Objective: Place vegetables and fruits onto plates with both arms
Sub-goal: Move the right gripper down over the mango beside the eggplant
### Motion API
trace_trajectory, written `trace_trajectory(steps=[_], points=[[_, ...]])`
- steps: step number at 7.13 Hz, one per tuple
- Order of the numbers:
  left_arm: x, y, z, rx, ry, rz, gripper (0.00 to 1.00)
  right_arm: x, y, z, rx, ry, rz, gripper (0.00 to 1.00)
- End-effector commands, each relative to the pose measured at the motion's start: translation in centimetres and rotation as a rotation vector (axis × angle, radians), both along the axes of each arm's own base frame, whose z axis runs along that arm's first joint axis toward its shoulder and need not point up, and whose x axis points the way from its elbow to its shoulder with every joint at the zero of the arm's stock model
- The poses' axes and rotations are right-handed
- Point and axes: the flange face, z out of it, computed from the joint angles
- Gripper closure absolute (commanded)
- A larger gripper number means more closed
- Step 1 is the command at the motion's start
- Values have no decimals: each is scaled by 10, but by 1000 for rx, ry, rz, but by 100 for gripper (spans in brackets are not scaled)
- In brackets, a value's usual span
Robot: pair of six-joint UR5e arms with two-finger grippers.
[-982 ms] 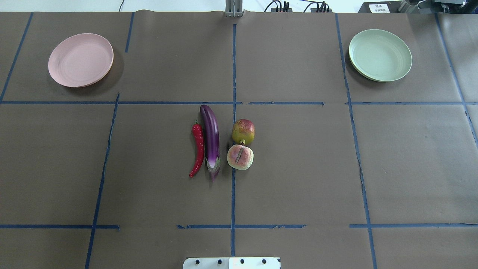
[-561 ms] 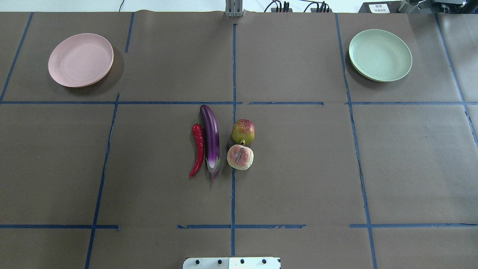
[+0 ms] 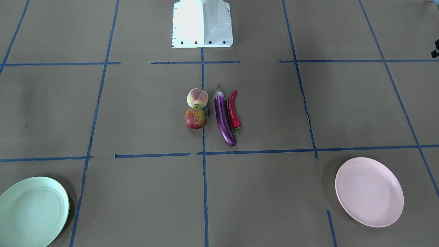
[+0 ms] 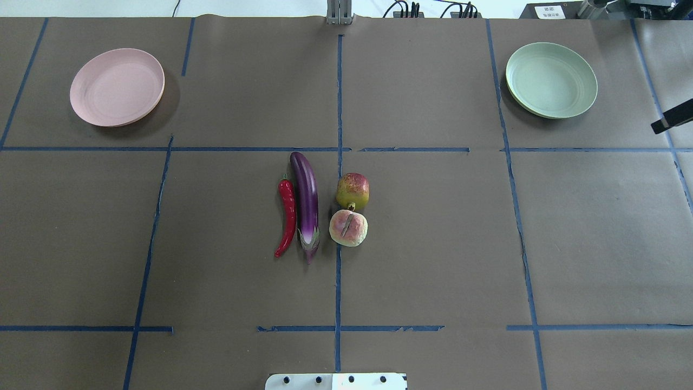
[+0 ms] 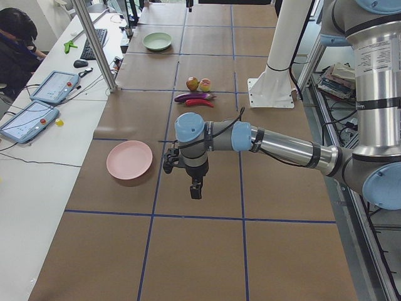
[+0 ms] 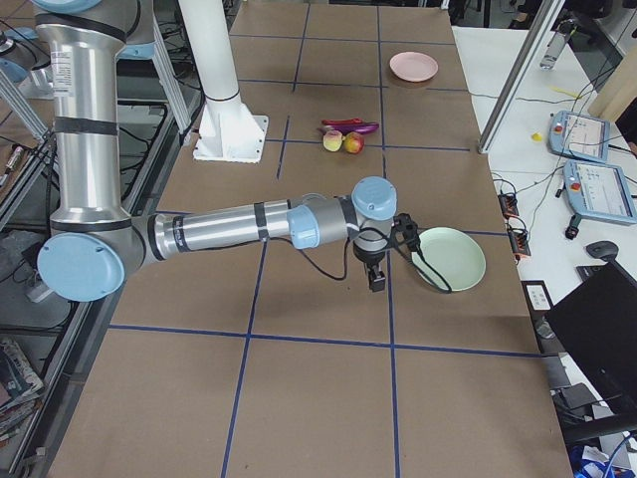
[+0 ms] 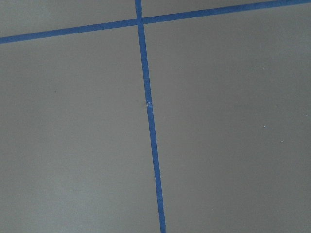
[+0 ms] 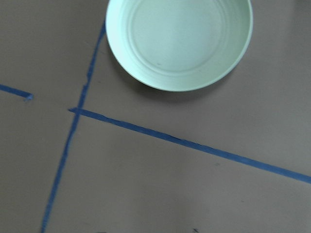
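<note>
Right gripper [image 6: 377, 283]: open or closed unreadable, empty, hung just beside mint green plate [image 6: 453, 261] | left gripper [image 5: 196, 190]: open or closed unreadable, empty, hung near pink plate [image 5: 129, 159]

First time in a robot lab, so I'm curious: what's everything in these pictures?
eggplant: one, purple, table centre.
chili pepper: one, red, beside the eggplant.
pomegranate: one, red-and-green, eggplant's other side.
peach: one, pale pink, by the pomegranate.
pink plate: one, robot's far left, empty.
green plate: one, robot's far right, empty.
table: one, brown, blue tape lines.
base block: one, white, robot's edge.
operator: one, dark-clothed, side desk.
left arm: one, grey; black left gripper near the pink plate.
right arm: one, grey; black right gripper by the green plate.
</note>
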Motion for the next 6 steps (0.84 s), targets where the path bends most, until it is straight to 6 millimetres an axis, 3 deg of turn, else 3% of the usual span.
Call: trace_trajectory(steps=[1,2,3,5,6], points=[[1,-1,-2,7,4,1,0,-115,-15,-111,-61,-45,73,0],[1,-1,-3,9,5,1,0,-196,1,-155,-71,-30,104,0],[1,-2,-3,10,5,0,0,-258,21,-189,-92,-26,143,0],[1,-3,-4,13,5,0,0,-364,60,-248,-105,-39,216,0],[1,-3,-4,14,5,0,0,-403,58,-268,-111,-31,240,0]])
